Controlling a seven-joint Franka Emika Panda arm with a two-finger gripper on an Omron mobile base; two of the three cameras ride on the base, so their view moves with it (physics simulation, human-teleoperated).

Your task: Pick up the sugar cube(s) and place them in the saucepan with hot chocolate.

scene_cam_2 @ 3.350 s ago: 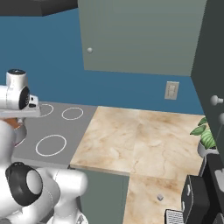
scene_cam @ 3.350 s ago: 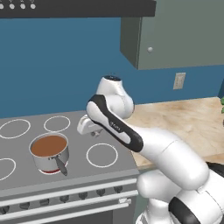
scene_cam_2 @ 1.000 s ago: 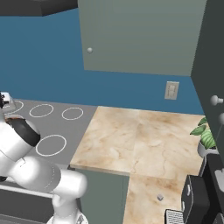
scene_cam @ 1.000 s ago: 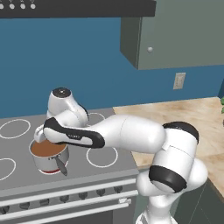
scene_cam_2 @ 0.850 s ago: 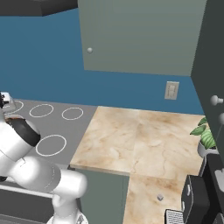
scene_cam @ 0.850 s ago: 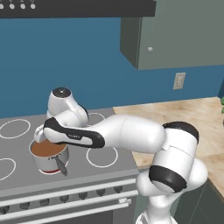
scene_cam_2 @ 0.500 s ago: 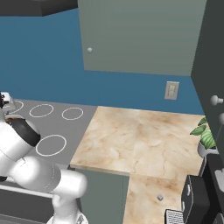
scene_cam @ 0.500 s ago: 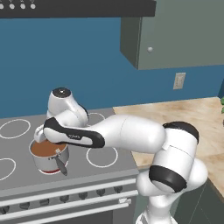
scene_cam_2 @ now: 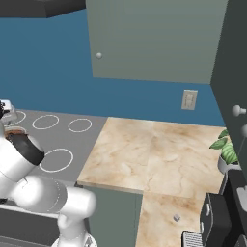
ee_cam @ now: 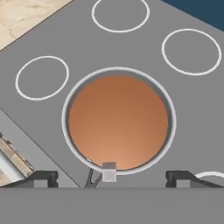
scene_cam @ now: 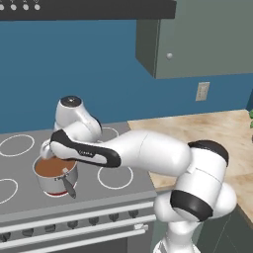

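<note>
Since 3.4 s ago arm swung left from mid-stove to over the pan; no shift in last sec. Stove (scene_cam: 29,197) w/ white burner rings, marble bench (scene_cam_2: 159,154) to its right. Pan (scene_cam: 55,174) on front ring, brown liquid inside, red glow at base, dark handle pointing front-right. End effector (ee_cam: 109,178) directly above pan, fingers (ee_cam: 43,178) spread wide, released. Sugar cube (ee_cam: 109,171) btwn the tips at pan's near rim; can't tell if touching it.
</note>
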